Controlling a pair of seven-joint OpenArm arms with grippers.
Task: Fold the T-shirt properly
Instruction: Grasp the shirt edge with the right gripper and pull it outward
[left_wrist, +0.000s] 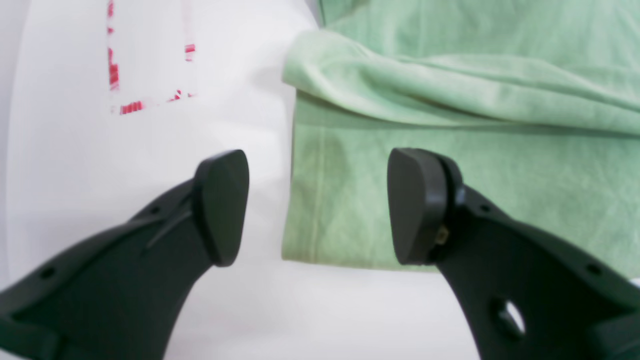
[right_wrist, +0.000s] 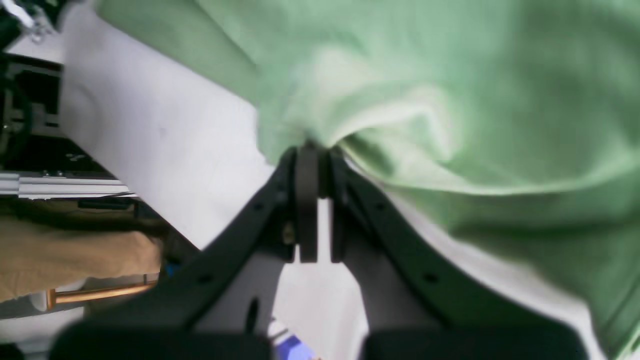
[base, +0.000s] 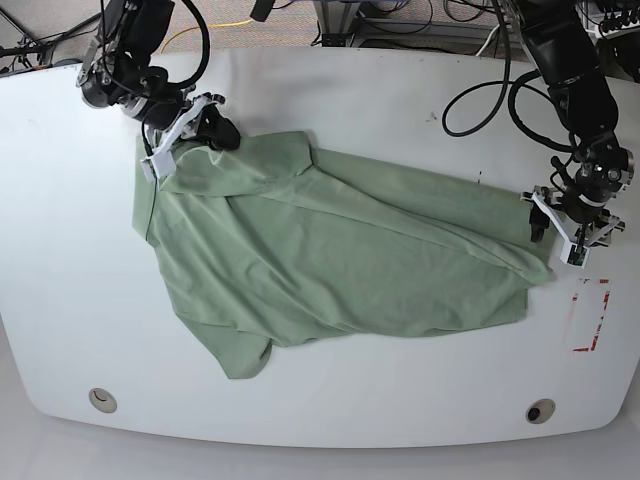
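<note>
The pale green T-shirt (base: 340, 260) lies spread and wrinkled across the white table (base: 400, 90). At its far-left upper edge my right gripper (base: 213, 128) pinches a bunch of the cloth. The right wrist view shows that gripper (right_wrist: 311, 152) shut, with T-shirt (right_wrist: 425, 100) fabric puckering out of its tips. My left gripper (base: 555, 237) hovers at the shirt's right end, near a corner. In the left wrist view the left gripper (left_wrist: 320, 207) is open; a straight stitched edge of the T-shirt (left_wrist: 450, 165) runs between its fingers, and a rolled fold lies just beyond.
Red tape marks (base: 592, 315) sit on the table right of the shirt, also in the left wrist view as red tape marks (left_wrist: 120, 80). Two round holes (base: 100, 400) (base: 540, 411) lie near the front edge. Cables (base: 400, 25) and gear crowd the back edge.
</note>
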